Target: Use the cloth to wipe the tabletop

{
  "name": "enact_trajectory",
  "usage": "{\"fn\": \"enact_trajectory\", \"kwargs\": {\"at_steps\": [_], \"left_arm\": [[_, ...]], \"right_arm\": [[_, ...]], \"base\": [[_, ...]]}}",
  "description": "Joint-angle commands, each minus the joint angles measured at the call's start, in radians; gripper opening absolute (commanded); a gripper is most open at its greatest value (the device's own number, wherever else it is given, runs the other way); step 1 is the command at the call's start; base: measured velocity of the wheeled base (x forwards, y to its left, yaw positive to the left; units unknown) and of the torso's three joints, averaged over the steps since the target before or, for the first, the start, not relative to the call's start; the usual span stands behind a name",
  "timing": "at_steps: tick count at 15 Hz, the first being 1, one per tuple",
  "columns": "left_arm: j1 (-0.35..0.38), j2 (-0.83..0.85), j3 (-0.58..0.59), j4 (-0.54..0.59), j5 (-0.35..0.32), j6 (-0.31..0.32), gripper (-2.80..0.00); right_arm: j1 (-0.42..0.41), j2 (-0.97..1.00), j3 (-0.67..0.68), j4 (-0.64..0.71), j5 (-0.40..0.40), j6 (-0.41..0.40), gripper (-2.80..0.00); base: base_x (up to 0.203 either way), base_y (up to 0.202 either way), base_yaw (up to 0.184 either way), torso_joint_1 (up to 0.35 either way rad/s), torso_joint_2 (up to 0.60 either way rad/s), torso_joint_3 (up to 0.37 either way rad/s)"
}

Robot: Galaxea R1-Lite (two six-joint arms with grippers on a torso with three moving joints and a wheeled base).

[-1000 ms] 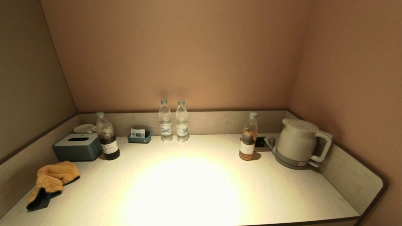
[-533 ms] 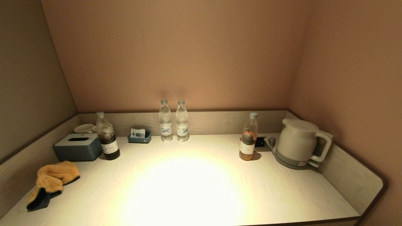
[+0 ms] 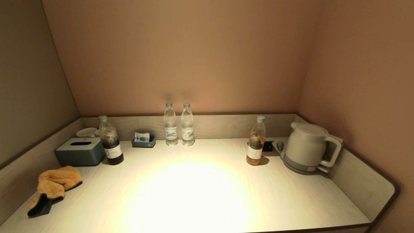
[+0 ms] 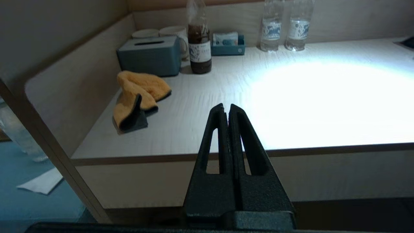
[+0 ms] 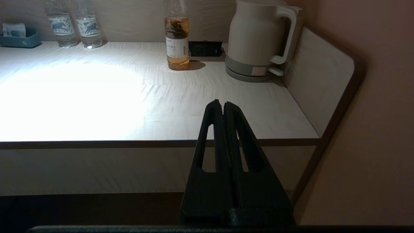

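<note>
An orange cloth with a dark grey underside point(image 3: 53, 187) lies crumpled at the front left of the pale wooden tabletop point(image 3: 200, 194); it also shows in the left wrist view point(image 4: 137, 97). My left gripper point(image 4: 227, 106) is shut and empty, held in front of the table's front edge, apart from the cloth. My right gripper point(image 5: 222, 103) is shut and empty, in front of the table's front edge near its right end. Neither gripper shows in the head view.
At the back stand a grey tissue box point(image 3: 80, 151), a dark drink bottle point(image 3: 110, 145), cups point(image 3: 86, 132), a small blue tray point(image 3: 143, 140), two water bottles point(image 3: 178, 125), a tea bottle point(image 3: 255, 142) and a white kettle point(image 3: 307, 147). Raised panels border three sides.
</note>
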Motion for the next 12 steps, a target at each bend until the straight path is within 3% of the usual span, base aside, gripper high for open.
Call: {"fn": "enact_trajectory", "kwargs": {"at_steps": [1,12], "left_arm": [[0.0,-0.001,0.0,0.017,-0.001,-0.001,-2.8],[0.0,-0.001,0.0,0.017,0.003,-0.015,-2.8]], "right_arm": [[0.0,0.0,0.0,0.0,0.0,-0.001,-2.8],[0.0,0.0,0.0,0.0,0.0,-0.001,-2.8]], "base": [[0.0,0.0,0.0,0.0,0.0,0.0],[0.0,0.0,0.0,0.0,0.0,0.0]]}}
